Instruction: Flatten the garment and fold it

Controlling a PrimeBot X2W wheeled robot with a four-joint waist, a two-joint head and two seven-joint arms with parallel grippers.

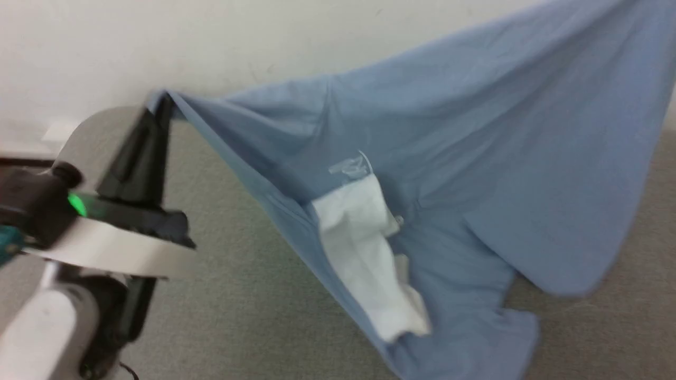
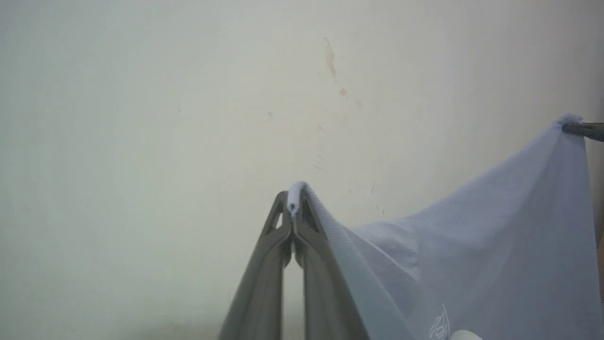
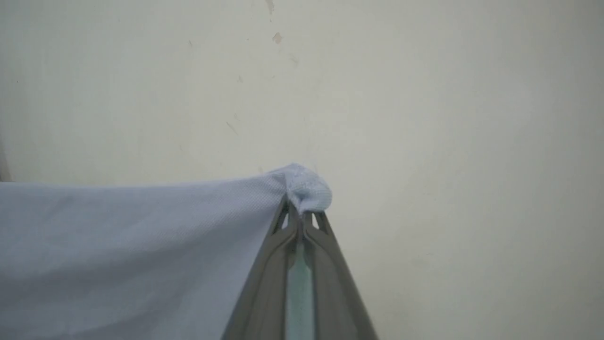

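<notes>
The garment (image 1: 454, 158), a light blue polo shirt, hangs spread in the air between my two arms, its white collar (image 1: 364, 253) sagging in the middle below a small white logo (image 1: 351, 166). My left gripper (image 1: 165, 101) is shut on one corner of the cloth at the left of the head view. In the left wrist view the left gripper (image 2: 293, 198) pinches a fold of the garment (image 2: 472, 255), and the right gripper's tip (image 2: 583, 130) holds the far corner. In the right wrist view my right gripper (image 3: 298, 208) is shut on a bunched corner of the garment (image 3: 141, 245).
A pale wall (image 1: 211, 42) stands close ahead, marked with small stains (image 2: 330, 56). A grey table top lies below the hanging cloth. My left forearm and wrist housing (image 1: 79, 232) occupy the lower left of the head view.
</notes>
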